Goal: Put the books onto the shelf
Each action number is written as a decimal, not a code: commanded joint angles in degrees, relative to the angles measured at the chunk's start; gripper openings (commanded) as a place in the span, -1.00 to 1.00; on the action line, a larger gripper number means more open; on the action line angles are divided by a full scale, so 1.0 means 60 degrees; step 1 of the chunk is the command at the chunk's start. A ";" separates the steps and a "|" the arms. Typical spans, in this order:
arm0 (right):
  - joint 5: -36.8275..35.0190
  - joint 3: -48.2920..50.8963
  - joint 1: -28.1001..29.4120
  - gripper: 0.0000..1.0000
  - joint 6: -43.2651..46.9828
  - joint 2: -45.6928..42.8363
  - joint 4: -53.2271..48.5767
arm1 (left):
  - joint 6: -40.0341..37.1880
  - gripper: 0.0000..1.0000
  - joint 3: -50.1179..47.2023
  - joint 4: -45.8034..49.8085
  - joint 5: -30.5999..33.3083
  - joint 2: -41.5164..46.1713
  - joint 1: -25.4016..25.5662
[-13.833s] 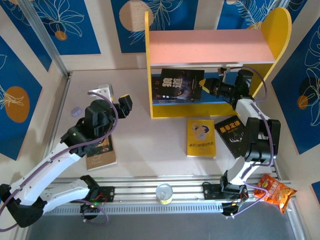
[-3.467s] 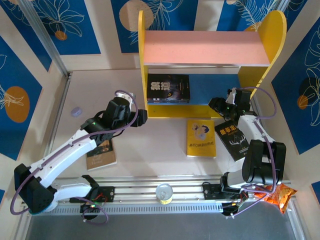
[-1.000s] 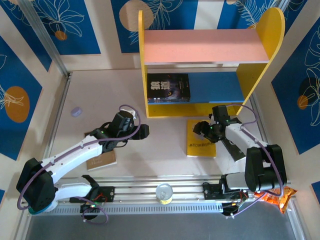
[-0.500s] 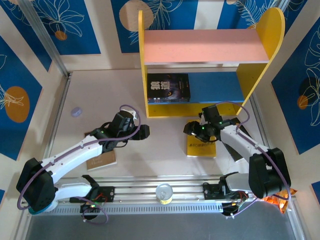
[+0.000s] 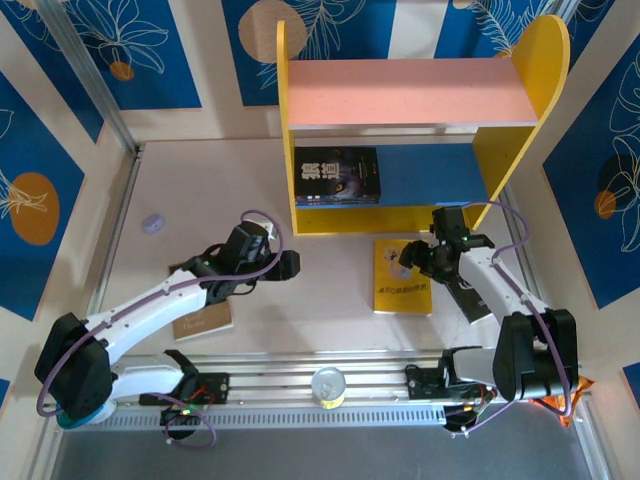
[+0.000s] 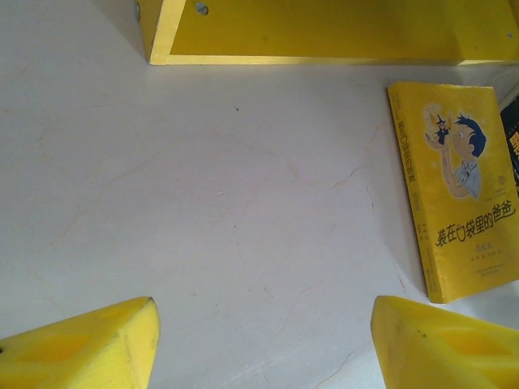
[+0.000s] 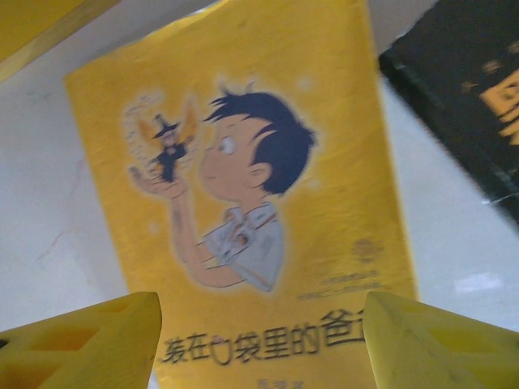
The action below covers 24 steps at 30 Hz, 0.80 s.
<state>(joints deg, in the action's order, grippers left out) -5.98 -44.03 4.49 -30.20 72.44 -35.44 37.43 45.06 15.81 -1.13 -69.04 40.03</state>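
At least two books are home so far: a black paperback (image 5: 337, 177) lies flat on top of the stack on the lower board of the shelf (image 5: 420, 95), toward its left end. The right half of that board is bare, and the pink upper board carries nothing. Three more books are visible on the tabletop (image 5: 320, 300), not yet shelved. The yellow cartoon book (image 5: 402, 292) lies face up just near of the shelf's front edge, right of centre. A second black book (image 7: 462, 89) lies just to its right, close but with a strip of tabletop between them; in the overhead view the right arm covers most of it. A tan book (image 5: 205, 322) sits well off to the near left, partly under the left arm.

The right fingers (image 7: 81, 340) hover over the far part of the yellow book, spread wide with the cover showing between them. They hold nothing, and I cannot tell whether they touch the cover. The left fingers (image 6: 89, 344) also stand apart and empty, above bare tabletop left of the yellow book, pointing toward it and the shelf's base.

By my reckoning the job is nearly half done. The yellow book looks next in line, with the black and tan ones to follow.
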 commanded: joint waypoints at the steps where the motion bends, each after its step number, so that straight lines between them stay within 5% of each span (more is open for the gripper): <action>1: -0.0125 -0.0202 -0.0396 0.35 0.0556 0.0407 -0.0302 | -0.0036 0.39 0.0233 -0.0014 -0.0164 -0.0117 0.0052; 14: 0.1321 -0.0776 -0.0440 0.25 0.0992 0.2155 -0.0280 | -0.0159 0.39 0.0485 0.0060 -0.0223 -0.0472 0.0110; 24: 0.2133 -0.0932 0.1284 0.18 0.0281 0.2653 0.0264 | -0.0122 0.38 0.0331 -0.0013 -0.0166 -0.0545 0.0118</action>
<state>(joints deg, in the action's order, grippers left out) 2.07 -47.75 9.54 -26.15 87.50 -35.51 37.19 46.35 15.84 -1.52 -71.77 40.29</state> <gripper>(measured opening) 0.591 0.692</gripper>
